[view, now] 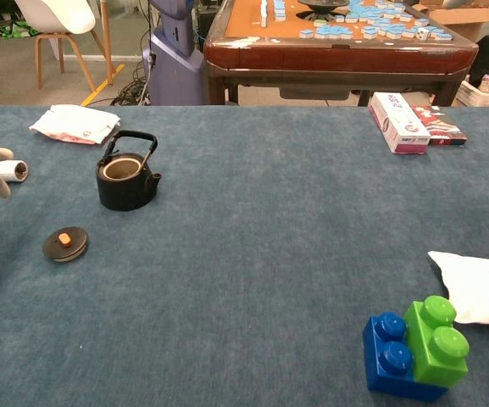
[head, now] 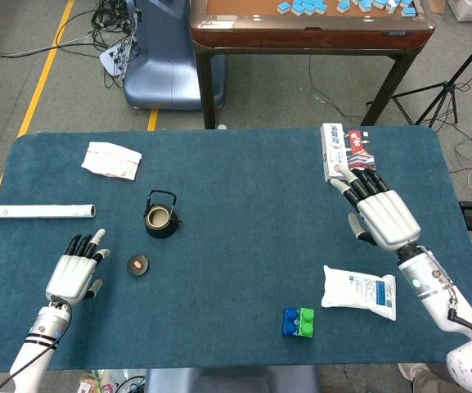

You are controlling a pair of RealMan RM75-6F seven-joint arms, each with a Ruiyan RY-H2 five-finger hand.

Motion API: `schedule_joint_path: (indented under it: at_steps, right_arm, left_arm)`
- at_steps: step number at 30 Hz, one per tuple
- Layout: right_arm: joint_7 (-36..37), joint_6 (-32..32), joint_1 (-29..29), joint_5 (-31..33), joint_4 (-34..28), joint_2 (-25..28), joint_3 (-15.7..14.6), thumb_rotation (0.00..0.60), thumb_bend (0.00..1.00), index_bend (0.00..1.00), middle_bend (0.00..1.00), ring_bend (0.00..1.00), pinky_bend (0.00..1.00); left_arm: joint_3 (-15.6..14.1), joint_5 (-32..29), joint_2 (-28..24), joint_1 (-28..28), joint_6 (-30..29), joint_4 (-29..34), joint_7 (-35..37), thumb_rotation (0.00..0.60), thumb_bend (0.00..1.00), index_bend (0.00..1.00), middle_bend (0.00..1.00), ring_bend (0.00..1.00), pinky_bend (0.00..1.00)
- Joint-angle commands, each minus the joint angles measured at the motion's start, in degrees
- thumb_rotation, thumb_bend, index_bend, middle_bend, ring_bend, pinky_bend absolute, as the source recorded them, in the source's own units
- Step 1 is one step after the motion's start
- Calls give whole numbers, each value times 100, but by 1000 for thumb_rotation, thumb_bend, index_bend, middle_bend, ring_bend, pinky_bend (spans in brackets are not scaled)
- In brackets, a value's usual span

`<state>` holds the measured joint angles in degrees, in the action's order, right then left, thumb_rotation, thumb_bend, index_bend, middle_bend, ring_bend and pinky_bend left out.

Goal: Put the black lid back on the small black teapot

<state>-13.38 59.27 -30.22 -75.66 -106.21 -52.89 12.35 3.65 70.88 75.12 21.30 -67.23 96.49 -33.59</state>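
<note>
Both robot hands, left (head: 75, 275) and right (head: 379, 214), are hovering spread and empty; the lid (head: 138, 264) is looking light, rigid, best pinched by its orange knob (view: 64, 240).

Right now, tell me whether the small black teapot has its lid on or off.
Off. The teapot stands upright with its mouth open and the pale inside showing; the black lid lies flat on the table nearer the robot, apart from it.

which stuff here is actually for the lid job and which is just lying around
For the job: teapot, open on top; lid, lying on the cloth beside it; left hand, open, near the lid.

Lying about: paper roll, white packet, boxes, white pouch, toy bricks. Right hand is far off, open.
</note>
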Motion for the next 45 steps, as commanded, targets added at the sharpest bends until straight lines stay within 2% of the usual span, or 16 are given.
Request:
schedule_joint_path:
  at_steps: [1, 11, 27, 45]
  right_arm:
    - [4, -26, -45, 1, 31, -16, 0, 600, 616, 100, 0, 0, 0]
    - [205, -60, -114, -9, 229, -25, -35, 600, 616, 91, 0, 0, 0]
    - [552, -166, -212, -64, 572, -61, -95, 600, 617, 84, 0, 0, 0]
    - [777, -204, -265, -91, 797, -98, -149, 600, 616, 81, 0, 0, 0]
  left_arm:
    - [19, -143, 91, 134, 205, 0, 20, 600, 314, 251, 0, 0, 0]
    - [108, -740, 331, 494, 513, -2, -456, 600, 314, 213, 0, 0, 0]
    - [173, -1392, 763, 1006, 586, -79, -1102, 600, 314, 209, 0, 0, 0]
    - [58, -1770, 929, 1311, 600, -282, -1201, 600, 314, 209, 0, 0, 0]
